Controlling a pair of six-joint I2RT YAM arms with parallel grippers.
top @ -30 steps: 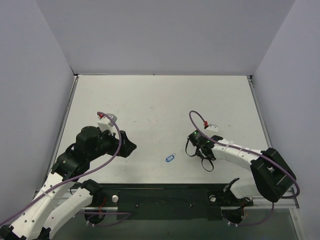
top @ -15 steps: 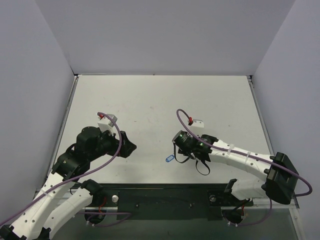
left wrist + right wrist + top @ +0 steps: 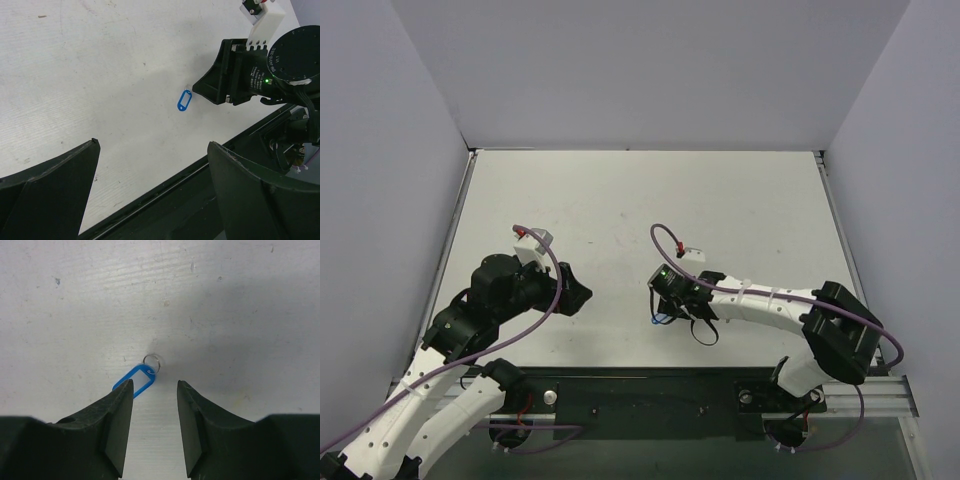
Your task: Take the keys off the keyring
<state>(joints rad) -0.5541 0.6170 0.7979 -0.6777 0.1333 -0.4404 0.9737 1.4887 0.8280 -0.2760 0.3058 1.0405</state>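
The keyring is a small blue oval tag (image 3: 138, 379) with a thin silver ring (image 3: 151, 360), lying flat on the white table. No silver key shows on it or anywhere in view. My right gripper (image 3: 154, 384) is open just above the table, and its left fingertip (image 3: 125, 390) overlaps the tag's near end. In the top view the tag (image 3: 659, 321) peeks out beneath the right gripper (image 3: 665, 303). The left wrist view shows the tag (image 3: 184, 100) beside the right gripper (image 3: 214, 91). My left gripper (image 3: 578, 292) is open and empty, well left of the tag.
A black rail (image 3: 650, 385) runs along the table's near edge, also in the left wrist view (image 3: 200, 175). Grey walls (image 3: 640, 70) enclose the table at the back and sides. The right arm's purple cable (image 3: 665, 245) loops above its wrist.
My right gripper has moved left across the table and now stands over the blue tag. The tag and the left arm have not moved.
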